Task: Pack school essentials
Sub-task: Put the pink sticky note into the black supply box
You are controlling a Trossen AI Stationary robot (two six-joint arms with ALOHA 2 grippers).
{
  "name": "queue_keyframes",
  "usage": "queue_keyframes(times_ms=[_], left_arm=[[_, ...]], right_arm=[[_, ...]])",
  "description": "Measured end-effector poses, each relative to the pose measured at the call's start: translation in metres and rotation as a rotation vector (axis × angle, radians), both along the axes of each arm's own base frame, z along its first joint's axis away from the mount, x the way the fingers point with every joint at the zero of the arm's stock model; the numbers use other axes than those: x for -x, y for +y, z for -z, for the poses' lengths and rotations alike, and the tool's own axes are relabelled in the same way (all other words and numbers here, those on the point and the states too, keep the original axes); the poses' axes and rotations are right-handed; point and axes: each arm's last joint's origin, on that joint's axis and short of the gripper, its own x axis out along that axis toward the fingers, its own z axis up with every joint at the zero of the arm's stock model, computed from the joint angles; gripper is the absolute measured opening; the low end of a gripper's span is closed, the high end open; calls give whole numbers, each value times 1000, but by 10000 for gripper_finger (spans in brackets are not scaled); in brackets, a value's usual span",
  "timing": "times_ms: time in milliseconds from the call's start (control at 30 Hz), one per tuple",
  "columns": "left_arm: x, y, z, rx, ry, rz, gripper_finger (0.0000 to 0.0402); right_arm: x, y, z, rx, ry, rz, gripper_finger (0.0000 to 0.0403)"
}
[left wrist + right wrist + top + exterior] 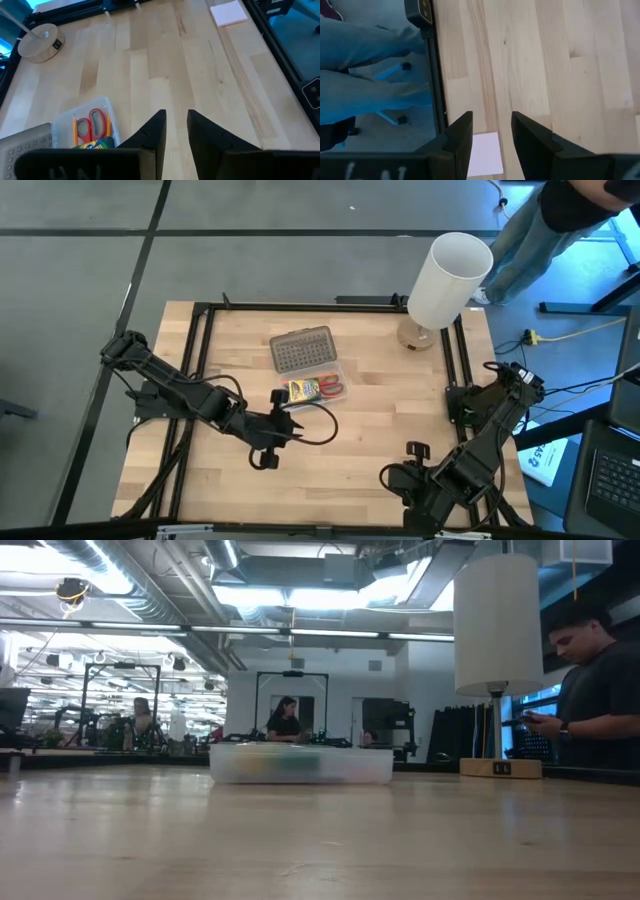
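Observation:
The open clear case lies mid-table; its grey dotted lid lies on its far side. In it are red-handled scissors, two orange pencils and the green-and-yellow crayon box. The pink square pad lies flat near the table's right near corner. My left gripper is open and empty just on the near side of the case, also seen in the high view. My right gripper is open and empty above the pad. No blue pen shows.
A tall white lamp shade stands on a round wooden base at the far right corner. A black rail frame borders the table. A person stands beyond the right edge. Bare wood lies between the case and the pad.

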Motion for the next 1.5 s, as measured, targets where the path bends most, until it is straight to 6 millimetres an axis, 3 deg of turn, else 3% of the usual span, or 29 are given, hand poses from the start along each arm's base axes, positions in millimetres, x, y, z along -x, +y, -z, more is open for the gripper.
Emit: queue_keyframes(times_ms=[567,1000,1300,1500], left_arm=[[0,-1,0,-3,7,38,71],[3,-4,-3,6,-11,51,71],[38,-10,-37,67,-125,120,71],[51,-21,-42,12,-146,173,71]], right_arm=[[-3,-2,2,-21,51,-33,141],[-1,1,12,-26,171,-82,229],[16,7,14,116,141,-104,232],[26,15,14,121,123,-115,232]])
